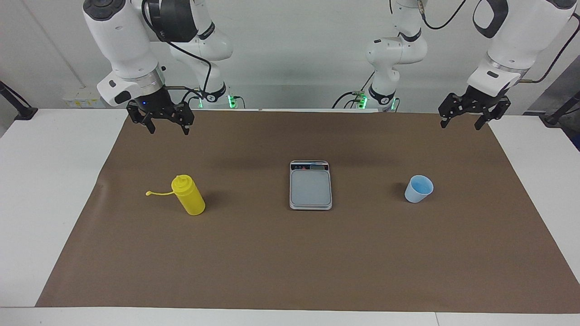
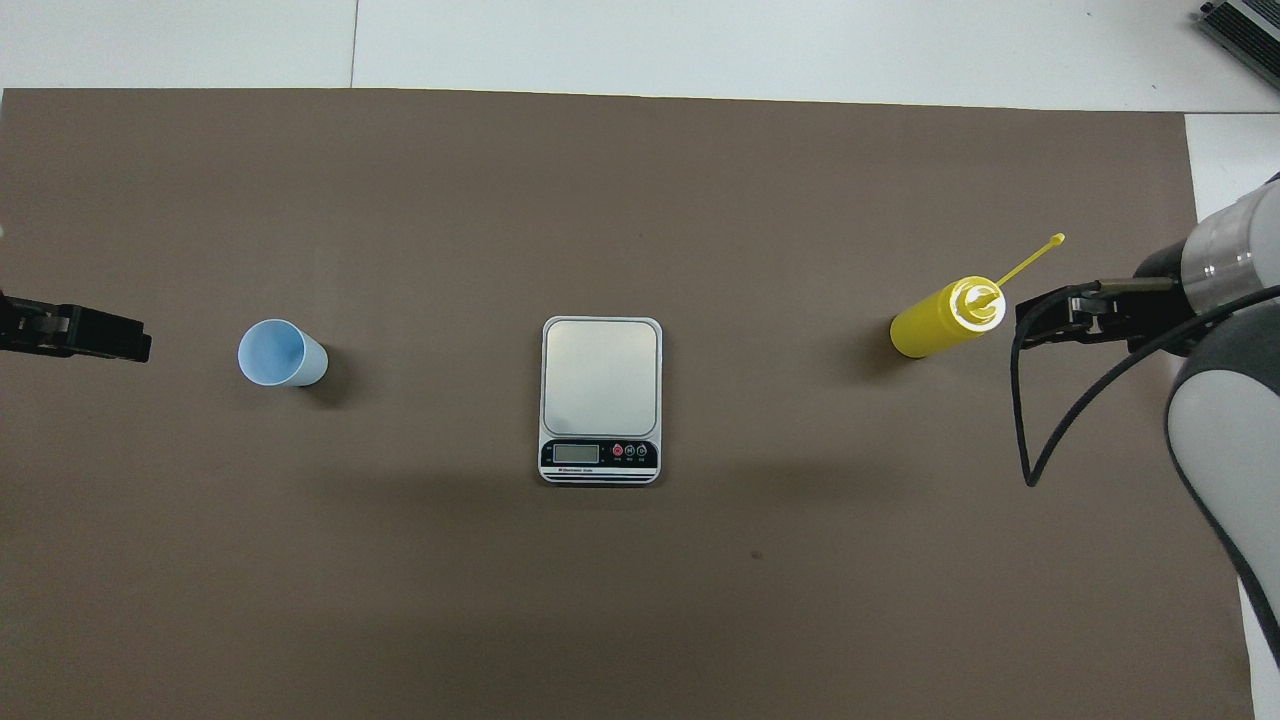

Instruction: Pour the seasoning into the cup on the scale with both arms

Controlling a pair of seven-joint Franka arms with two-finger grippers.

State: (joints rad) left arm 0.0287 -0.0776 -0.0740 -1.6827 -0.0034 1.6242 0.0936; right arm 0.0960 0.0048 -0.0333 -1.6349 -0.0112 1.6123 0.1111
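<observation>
Overhead, the left gripper (image 1: 466, 123) and right gripper (image 1: 167, 128) hang open, empty; the cup (image 1: 418, 189) stands beside the scale (image 1: 310, 186).

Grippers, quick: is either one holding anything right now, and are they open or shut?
Left gripper: open, holding nothing, up over the mat's edge.
Right gripper: open, holding nothing, also raised.

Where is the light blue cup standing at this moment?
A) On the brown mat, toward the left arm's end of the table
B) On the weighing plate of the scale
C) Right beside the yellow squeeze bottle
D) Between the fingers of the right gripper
A: the light blue cup stands upright on the brown mat, apart from the scale, whose plate is bare.
</observation>
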